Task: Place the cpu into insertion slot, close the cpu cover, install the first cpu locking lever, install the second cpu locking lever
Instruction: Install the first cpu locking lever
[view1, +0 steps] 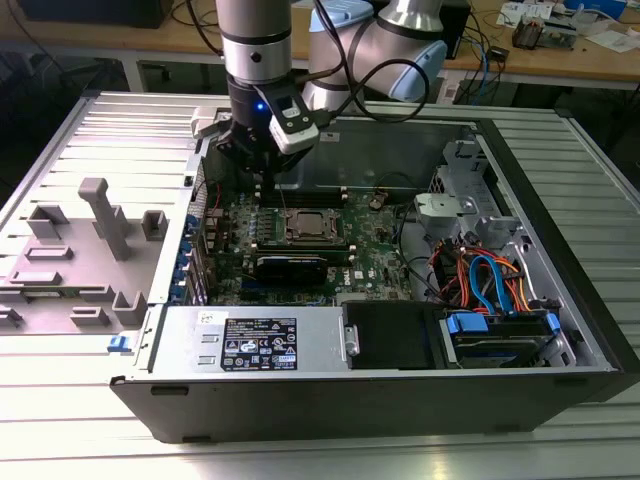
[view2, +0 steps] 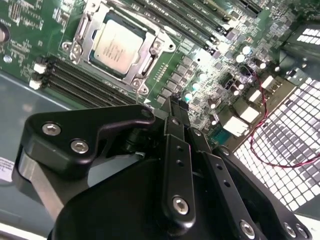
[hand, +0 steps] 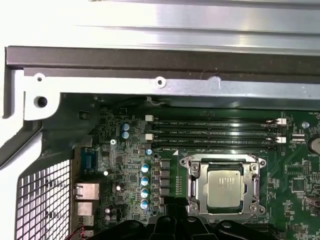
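One arm (view1: 255, 40) reaches down into one open computer case (view1: 350, 400), and its one pincer (view2: 176, 104) hangs over the green motherboard (view1: 375, 255). In the second wrist view its two black fingers (view2: 177, 165) run together at the tips, closed or very nearly so, with nothing between them.

One cpu (hand: 224, 187) lies flat in the insertion slot (hand: 222, 166), lower than the pincer, near its tips but apart from them. In the exterior view it sits on the exterior view's right of the pincer. The one cpu cover (hand: 198, 192) lies flat around the chip, whose dull silver top shows through the cutout. A thin metal lever (hand: 257, 186) belongs to each of two opposite sides of the cover, two in all; at least one stands raised, not latched.

Four long black memory slots (hand: 215, 134) lie side by side between the insertion slot and the case wall. A column of four blue-topped capacitors (hand: 145, 186) stands close by the pincer. One perforated grille (view2: 280, 145) and one thin red wire (view2: 260, 107) lie off to its side.

Well away from the pincer are one silver power supply (view1: 255, 345) and a bundle of blue and orange cables (view1: 485, 280). The case rests on a ribbed grey metal tabletop (view1: 300, 455), with one grey plastic fixture (view1: 105, 215) beside it. Behind the arm stand wooden benches (view1: 560, 65) strewn with cables.
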